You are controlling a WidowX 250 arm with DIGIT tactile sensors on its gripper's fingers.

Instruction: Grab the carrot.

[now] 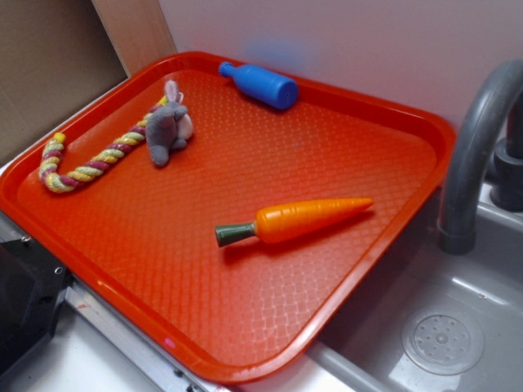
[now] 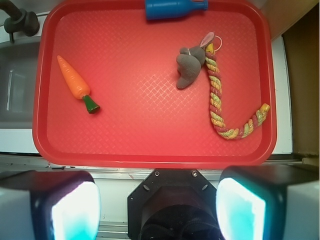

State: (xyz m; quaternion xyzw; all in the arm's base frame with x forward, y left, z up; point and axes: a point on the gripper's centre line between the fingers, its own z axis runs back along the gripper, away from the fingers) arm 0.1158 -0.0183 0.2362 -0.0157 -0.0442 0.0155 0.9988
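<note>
Tray [image 2: 150, 150] holds one carrot [image 2: 74, 83], one bottle [image 2: 172, 8], one rope toy [image 2: 220, 105] — jaws apart.

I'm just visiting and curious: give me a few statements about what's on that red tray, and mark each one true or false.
1. The carrot lies flat on the red tray. True.
2. The robot's fingers are closed around the carrot. False: they are spread apart near the tray's edge, holding nothing, and the carrot lies untouched.
3. The blue bottle stands upright. False: it lies on its side by the tray's rim.
4. A grey stuffed toy sits at one end of a braided rope. True.
5. The carrot touches the bottle. False: they lie well apart.
</note>
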